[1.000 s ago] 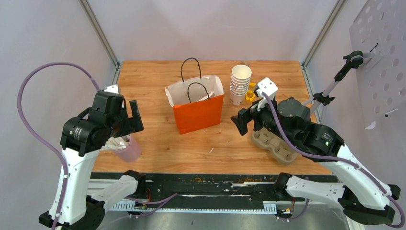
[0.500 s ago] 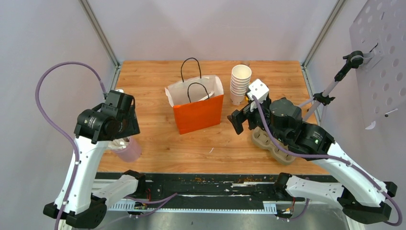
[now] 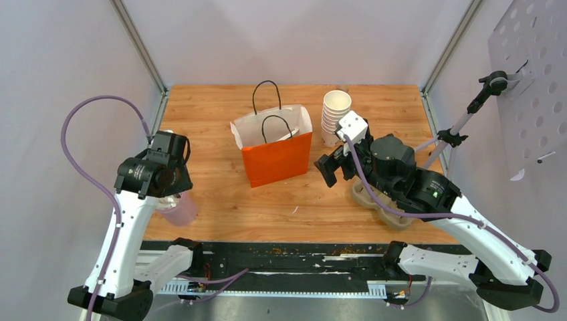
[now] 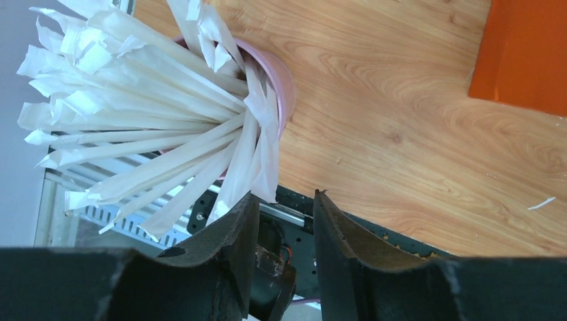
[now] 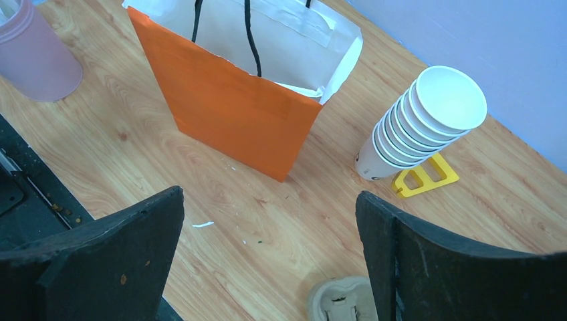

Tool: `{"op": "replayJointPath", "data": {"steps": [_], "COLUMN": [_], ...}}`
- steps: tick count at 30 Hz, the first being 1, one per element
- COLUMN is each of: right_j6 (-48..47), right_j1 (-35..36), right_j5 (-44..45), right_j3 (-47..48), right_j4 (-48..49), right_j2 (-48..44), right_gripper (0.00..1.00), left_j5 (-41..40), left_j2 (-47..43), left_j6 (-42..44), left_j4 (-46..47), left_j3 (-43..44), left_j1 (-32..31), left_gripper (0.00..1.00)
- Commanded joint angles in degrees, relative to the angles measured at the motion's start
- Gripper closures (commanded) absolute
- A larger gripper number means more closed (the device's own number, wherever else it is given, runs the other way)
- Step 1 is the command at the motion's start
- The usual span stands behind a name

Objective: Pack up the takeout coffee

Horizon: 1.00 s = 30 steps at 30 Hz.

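Observation:
The takeout coffee is out of view in every frame. The orange paper bag (image 3: 276, 157) stands open and upright at mid-table, also seen in the right wrist view (image 5: 234, 114); only white lining shows inside. My left gripper (image 4: 284, 195) hangs over the pink cup (image 4: 284, 87) of paper-wrapped straws (image 4: 147, 120). Its jaws stand a narrow gap apart with nothing between them, and straw ends brush one fingertip (image 4: 249, 200). My right gripper (image 5: 269, 194) is wide open and empty, right of the bag (image 3: 334, 167).
A tall stack of lidless white cups (image 3: 334, 117) stands behind the right gripper beside a yellow holder (image 5: 424, 177). A cardboard cup carrier (image 3: 384, 204) lies under the right arm. The pink cup (image 3: 179, 210) sits at the table's front left edge.
My left gripper's jaws have narrowed from wide open, and that arm has come down over the pink cup. The right arm has moved slightly left, towards the bag.

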Motion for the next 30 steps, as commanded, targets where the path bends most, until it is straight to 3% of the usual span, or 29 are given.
{"op": "replayJointPath", "data": {"steps": [1, 8, 14, 18, 30], "right_j6": [-1.82, -3.05, -3.41, -3.63, -3.77], "right_j1": [-0.23, -0.21, -0.22, -0.18, -0.23], "right_j5": [-0.85, -0.47, -0.22, -0.6, -1.47], "right_j3": [1.09, 0.34, 0.16, 0.15, 0.96], "right_j4": [2.73, 2.74, 3.21, 3.53, 3.78], "right_j2": [0.19, 0.4, 0.51, 0.75, 1.51], "right_gripper": [0.0, 0.0, 0.0, 0.0, 0.0], "left_j5": [-0.67, -2.55, -3.62, -5.14, -5.6], "left_j2": [-0.03, -0.13, 0.74, 0.99, 0.77], "left_j6": [1.06, 1.72, 1.92, 2.04, 4.1], "left_j4": [3.93, 4.9, 3.49, 2.93, 4.78], "left_j3": [-0.32, -0.45, -0.34, 0.29, -1.14], "left_j1": [1.01, 2.0, 2.09, 2.18, 2.55], "left_gripper": [0.58, 0.69, 0.69, 0.62, 0.65]}}
